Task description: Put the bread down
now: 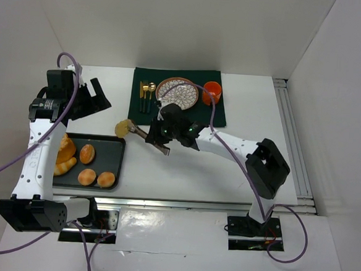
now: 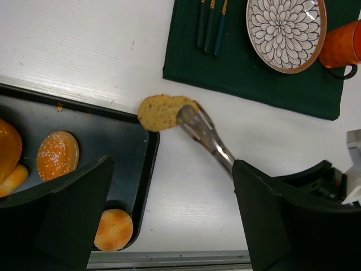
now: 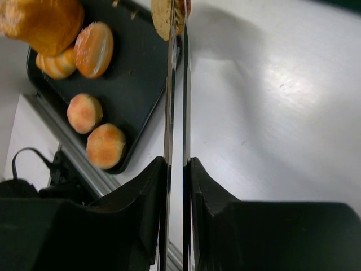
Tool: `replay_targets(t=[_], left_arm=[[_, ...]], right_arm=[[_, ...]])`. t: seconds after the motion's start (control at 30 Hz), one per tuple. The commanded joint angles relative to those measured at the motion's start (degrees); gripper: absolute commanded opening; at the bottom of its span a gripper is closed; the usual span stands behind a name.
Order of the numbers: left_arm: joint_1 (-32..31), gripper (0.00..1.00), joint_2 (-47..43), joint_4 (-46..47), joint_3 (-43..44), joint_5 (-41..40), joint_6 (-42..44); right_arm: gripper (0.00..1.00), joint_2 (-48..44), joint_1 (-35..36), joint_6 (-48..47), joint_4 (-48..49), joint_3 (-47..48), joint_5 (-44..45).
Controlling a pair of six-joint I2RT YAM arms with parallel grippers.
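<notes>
My right gripper [image 1: 161,139] is shut on metal tongs [image 1: 144,134], and the tongs pinch a slice of bread [image 1: 123,128] just above the table, beside the dark tray's [image 1: 119,145] far right corner. The left wrist view shows the bread slice [image 2: 161,112] in the tongs [image 2: 206,135], and the right wrist view shows the tongs [image 3: 176,101] running up to the bread [image 3: 163,16]. A patterned plate [image 1: 177,92] lies on the green placemat [image 1: 219,116]. My left gripper [image 1: 96,95] is open and empty above the table's left part.
The tray holds several buns [image 1: 87,154] and a croissant [image 1: 64,166]. An orange cup [image 1: 212,92] and gold-and-dark cutlery [image 1: 146,94] sit on the placemat beside the plate. White walls enclose the table on three sides.
</notes>
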Motion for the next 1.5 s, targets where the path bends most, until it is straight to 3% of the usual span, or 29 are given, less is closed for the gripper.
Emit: replay_targets(t=[0.0, 0.23, 0.57, 0.7, 0.83, 0.87, 0.97, 1.0, 1.03, 1.33, 1.47], left_arm=[[0.3, 1.0, -1.5, 1.6, 0.1, 0.3, -0.4], [0.3, 1.0, -1.0, 1.6, 0.1, 0.3, -0.4], [0.9, 1.0, 0.1, 1.6, -0.5, -0.8, -0.4], [0.9, 1.0, 0.1, 1.6, 0.1, -0.8, -0.4], [0.9, 1.0, 0.6, 1.6, 0.1, -0.8, -0.4], [0.9, 1.0, 0.6, 1.6, 0.6, -0.8, -0.4], [0.9, 1.0, 1.1, 1.6, 0.6, -0.8, -0.4], [0.9, 1.0, 1.1, 1.6, 0.6, -0.8, -0.4], [0.9, 1.0, 1.1, 1.6, 0.6, -0.8, -0.4], [0.9, 0.99, 1.0, 1.6, 1.2, -2.0, -0.9], [1.4, 0.99, 1.0, 1.0, 1.2, -4.4, -0.9]], right_arm=[[0.3, -4.3, -3.4, -1.6, 0.2, 3.9, 3.7], [0.28, -4.1, -15.8, -2.3, 1.5, 5.3, 4.2], [0.28, 2.9, -25.2, -3.7, 2.1, 10.7, 0.1], [0.28, 4.1, -25.8, -3.1, 2.1, 10.7, -0.7], [0.37, 5.2, -25.8, -3.1, 1.5, 10.2, 0.1], [0.45, 5.2, -25.8, -3.7, 1.5, 10.2, 0.1], [0.55, 4.6, -25.8, -4.2, 0.9, 10.7, 0.6], [0.66, 3.7, -25.8, -4.2, 0.9, 10.7, 1.3], [0.69, 3.7, -25.8, -4.2, 0.2, 10.7, 2.2], [0.65, -3.8, -22.2, -7.3, -1.7, 11.2, 7.5], [0.62, -2.7, -17.2, -10.5, -6.5, 15.4, 1.6]])
